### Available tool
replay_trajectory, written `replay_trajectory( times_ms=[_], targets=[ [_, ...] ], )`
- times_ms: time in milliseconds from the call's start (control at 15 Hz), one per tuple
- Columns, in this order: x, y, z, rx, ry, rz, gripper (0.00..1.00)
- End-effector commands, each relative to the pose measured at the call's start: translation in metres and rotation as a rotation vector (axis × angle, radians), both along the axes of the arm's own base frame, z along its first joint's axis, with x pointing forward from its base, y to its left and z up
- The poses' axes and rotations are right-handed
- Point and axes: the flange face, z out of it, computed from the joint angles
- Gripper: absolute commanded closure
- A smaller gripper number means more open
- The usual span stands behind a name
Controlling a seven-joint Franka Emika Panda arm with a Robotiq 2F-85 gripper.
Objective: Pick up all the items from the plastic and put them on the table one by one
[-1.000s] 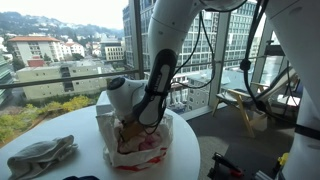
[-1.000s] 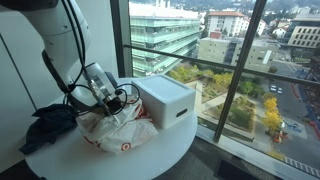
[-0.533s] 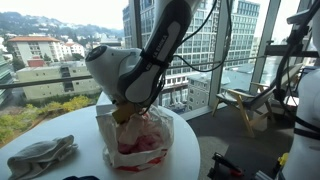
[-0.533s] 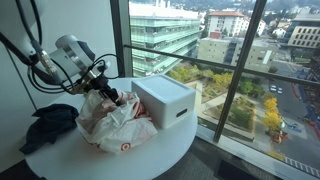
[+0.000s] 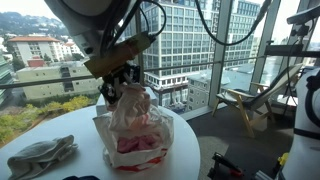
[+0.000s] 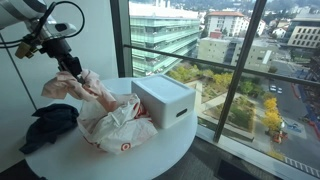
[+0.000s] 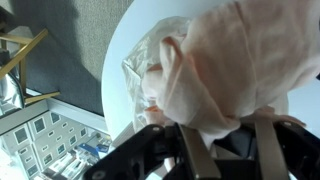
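A clear plastic bag [image 5: 142,148] with red print lies on the round white table [image 5: 62,125]; it also shows in an exterior view [image 6: 118,128] and in the wrist view [image 7: 143,70]. My gripper [image 5: 121,88] is shut on a pale pink cloth [image 5: 131,106] and holds it up above the bag. In an exterior view the gripper [image 6: 69,64] is high at the left with the cloth [image 6: 76,88] hanging from it down to the bag. In the wrist view the cloth [image 7: 230,70] fills the space between my fingers [image 7: 196,152].
A white box [image 6: 165,100] stands on the table next to the bag, on the window side. A dark blue cloth [image 6: 50,122] lies on the bag's other side and shows as a dark blue edge at the bottom of an exterior view. Large windows surround the table.
My gripper has risen out of the bag, drawing the pale pink cloth up with it. The arm has swung upward and away from the bag.
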Motion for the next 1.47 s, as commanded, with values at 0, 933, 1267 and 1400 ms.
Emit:
replay_trajectory(
  times_ms=[0, 933, 1267, 1400],
  targets=[
    [-0.045, 0.054, 0.071, -0.066, -0.124, 0.144, 0.95],
    [-0.024, 0.176, -0.185, 0.145, -0.015, 0.718, 0.81],
    [-0.014, 0.172, -0.147, 0.203, -0.085, 0.731, 0.34],
    [-0.017, 0.159, -0.106, 0.183, -0.161, 0.696, 0.18]
  ],
)
